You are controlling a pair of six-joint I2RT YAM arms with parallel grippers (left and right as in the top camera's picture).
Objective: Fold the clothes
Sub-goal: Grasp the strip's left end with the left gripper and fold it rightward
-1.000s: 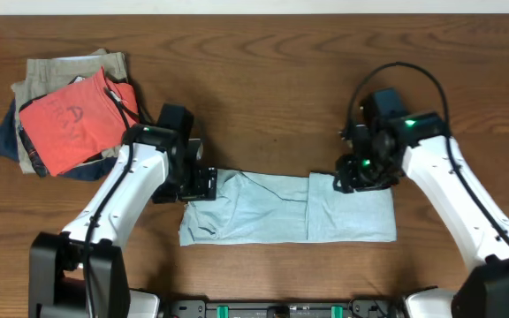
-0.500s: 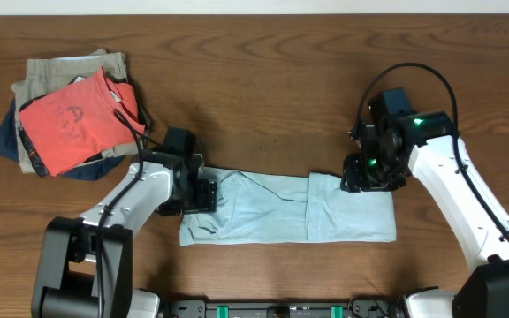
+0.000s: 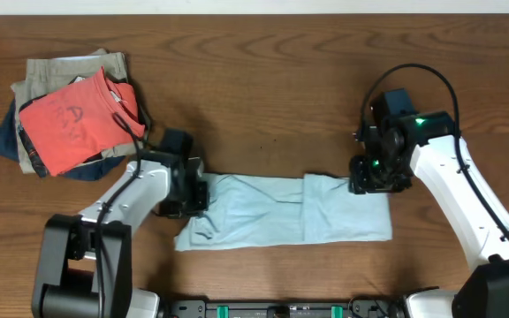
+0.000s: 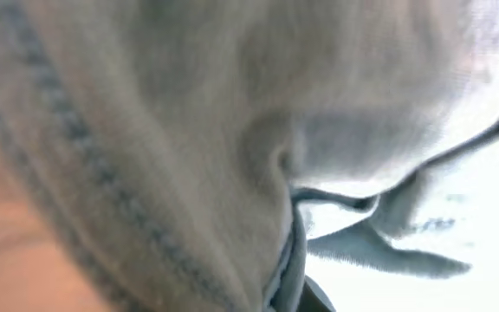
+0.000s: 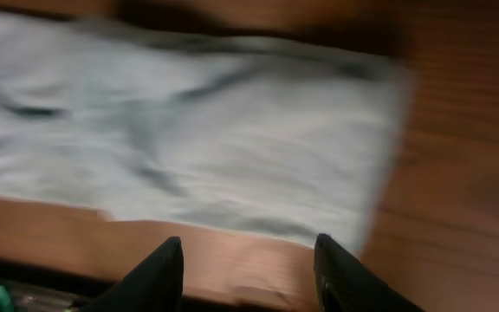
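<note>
Near the front edge of the tabletop (image 3: 263, 88), at 6 o'clock, the clothes (image 3: 281, 212) lie as a long pale blue band, wrinkled. At its 9 o'clock end the left pincer (image 3: 198, 193) is closed on the cloth — its camera sees only fabric. At the 3 o'clock end the right pincer (image 5: 248, 244) stands half apart, holding nothing. Further back, at 10 o'clock, a red-orange shirt (image 3: 69, 119) tops a stack (image 3: 56, 75).

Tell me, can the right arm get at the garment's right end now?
Probably yes: the right gripper hovers open at the far right corner of the garment, nothing in between.
</note>
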